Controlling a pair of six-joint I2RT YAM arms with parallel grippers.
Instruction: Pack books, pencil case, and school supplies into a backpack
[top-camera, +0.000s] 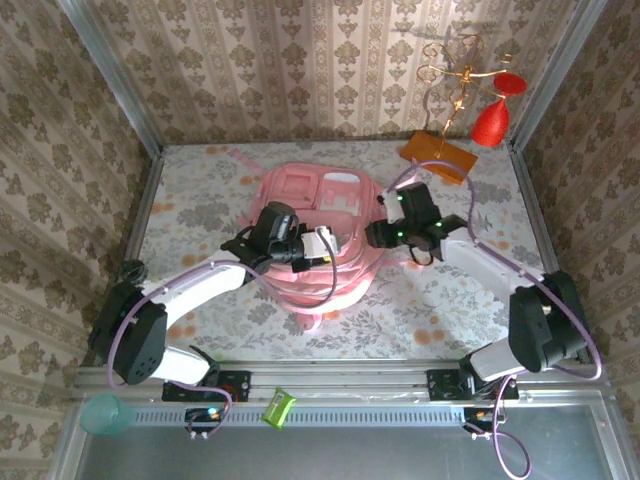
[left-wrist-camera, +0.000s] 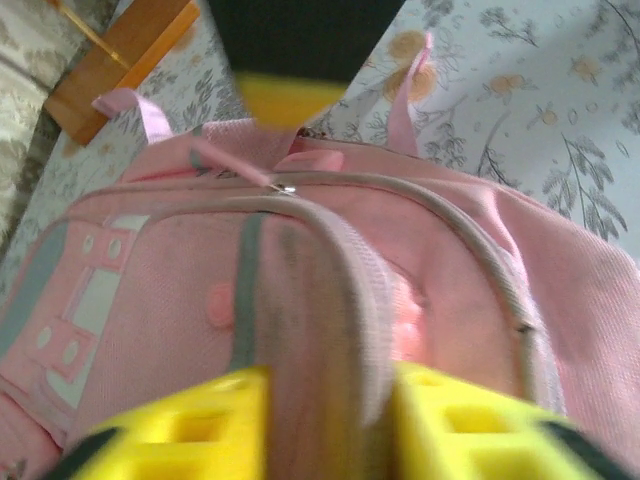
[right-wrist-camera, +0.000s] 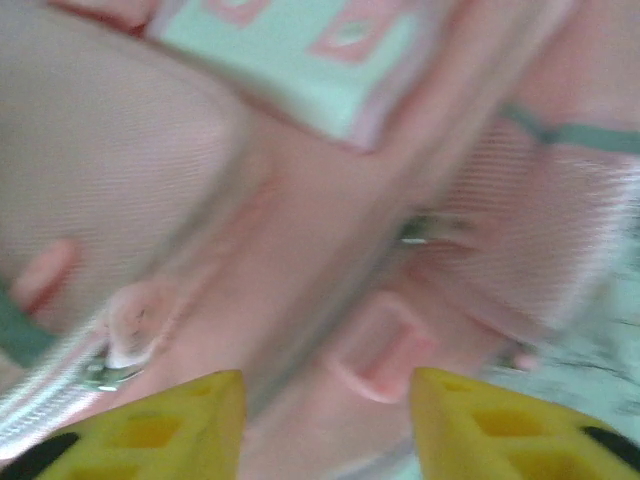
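1. The pink backpack (top-camera: 322, 205) lies flat at the centre of the floral tablecloth (top-camera: 200, 200), front pockets facing up. In the left wrist view a zip pull (left-wrist-camera: 285, 188) sits on its top seam.
2. The left gripper (top-camera: 318, 245) is over the backpack's 8 o'clock part, pointing toward 3 o'clock. In its own camera its yellow fingers (left-wrist-camera: 190, 435) stand apart and the zipped edge (left-wrist-camera: 330, 270) of the backpack's pocket runs down between them. The jaws are parted and not pinching it.
3. The right gripper (top-camera: 383, 235) is at the backpack's 3 o'clock edge. Its wrist view is blurred, but the yellow fingers (right-wrist-camera: 510, 430) are clearly spread over pink fabric and grasp nothing.
4. At 1 o'clock from the backpack, apart from it and near the back wall, lies the orange stand base (top-camera: 440, 155). A gilt wire stand (top-camera: 455, 75) rises from it, carrying red ornaments (top-camera: 490, 120).
5. On the metal rail at the near edge, a teal cup (top-camera: 105, 412) is at 7 o'clock and a small green object (top-camera: 278, 408) at 6 o'clock.
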